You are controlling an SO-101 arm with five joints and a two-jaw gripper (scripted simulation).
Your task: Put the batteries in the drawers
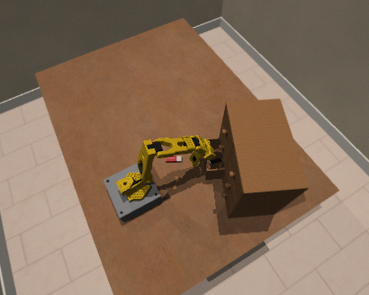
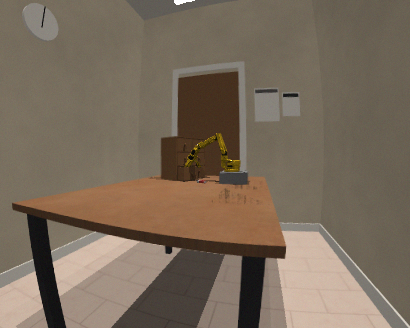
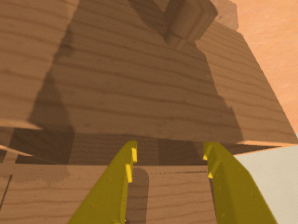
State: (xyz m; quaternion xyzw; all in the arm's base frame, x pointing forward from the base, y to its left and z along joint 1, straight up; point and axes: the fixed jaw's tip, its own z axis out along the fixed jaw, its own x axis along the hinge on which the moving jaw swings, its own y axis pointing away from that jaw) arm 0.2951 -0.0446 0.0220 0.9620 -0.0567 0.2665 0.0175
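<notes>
The wooden chest [image 1: 263, 157] stands at the right of the table, its knobbed front facing my arm. One low drawer [image 1: 215, 168] is pulled out a little toward the arm. My gripper [image 1: 209, 156] hangs just above that drawer, close to the chest front. In the wrist view the two yellow fingers stand apart with nothing between them, over the drawer's dark inside and its wooden rim. A drawer knob [image 3: 187, 20] shows higher up on the front. I see no battery in any view. The arm [image 2: 207, 149] and chest [image 2: 179, 157] look small in the exterior view.
A small red and white object [image 1: 174, 159] lies on the table under the arm's forearm, left of the chest; it also shows in the exterior view [image 2: 201, 181]. The arm's grey base [image 1: 131, 193] sits near the table's front left edge.
</notes>
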